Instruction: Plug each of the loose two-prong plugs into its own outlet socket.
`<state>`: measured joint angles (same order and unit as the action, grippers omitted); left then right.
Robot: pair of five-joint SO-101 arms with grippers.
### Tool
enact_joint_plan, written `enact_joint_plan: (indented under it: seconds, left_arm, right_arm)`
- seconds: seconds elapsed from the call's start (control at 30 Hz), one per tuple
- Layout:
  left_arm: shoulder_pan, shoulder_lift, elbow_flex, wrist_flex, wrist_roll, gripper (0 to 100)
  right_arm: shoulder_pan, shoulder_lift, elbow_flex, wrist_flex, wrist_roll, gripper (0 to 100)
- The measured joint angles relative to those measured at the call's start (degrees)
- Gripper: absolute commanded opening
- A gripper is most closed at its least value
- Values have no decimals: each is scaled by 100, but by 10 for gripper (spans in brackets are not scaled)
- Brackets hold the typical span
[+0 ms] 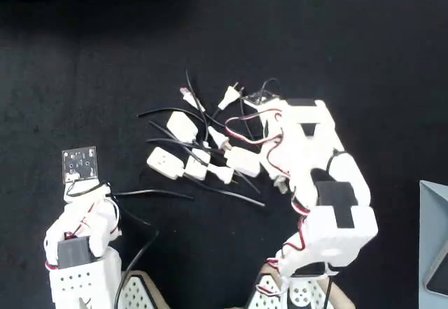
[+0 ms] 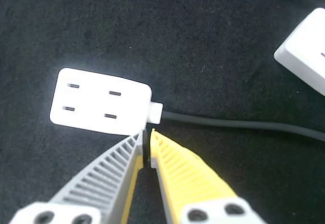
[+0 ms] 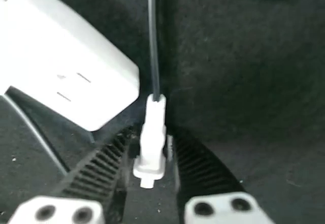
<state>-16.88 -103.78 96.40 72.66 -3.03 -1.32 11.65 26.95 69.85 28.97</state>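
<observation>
At the near edge of the black table (image 1: 364, 57), about seven o'clock, the left arm (image 1: 80, 242) sits folded over its base. The left gripper (image 2: 147, 134) has its grey and yellow fingers pressed together with nothing between them. Its tips are just beside the collar where a black cable (image 2: 228, 124) leaves a white four-slot outlet (image 2: 99, 102). A flat outlet (image 1: 164, 162) lies at three o'clock from that arm's wrist, apart from it. The right arm (image 1: 329, 197) stands at five o'clock and is extended toward the table's centre. There the right gripper (image 3: 150, 138) is clamped on a white plug (image 3: 151, 132), a dark finger on each side of its body. The plug's thin cord (image 3: 154, 41) runs straight away from the fingers. An outlet block (image 3: 66, 76) lies just beside this plug; whether the two touch I cannot tell. Beyond the grippers, the middle of the table holds a tangle of black leads with a near loose plug (image 1: 222, 174) and a middle loose plug (image 1: 218, 139). A rounded outlet (image 1: 181, 125) sits at the tangle's ten o'clock side. Farthest out, toward twelve o'clock, lie a pronged plug (image 1: 229, 97), its two pins pointing to one o'clock, and a small plug (image 1: 189, 99) beside it.
</observation>
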Motion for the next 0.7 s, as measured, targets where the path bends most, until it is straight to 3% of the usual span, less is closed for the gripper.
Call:
enact_joint_plan:
  seconds: [0.27,0.7]
  left_arm:
    - [-9,0,0,-35,0,41]
    - [-440,0,-501,-316,0,40]
  right_arm:
    - [-18,-273,-35,466,-9,11]
    - [-26,-4211,70,2145,9,12]
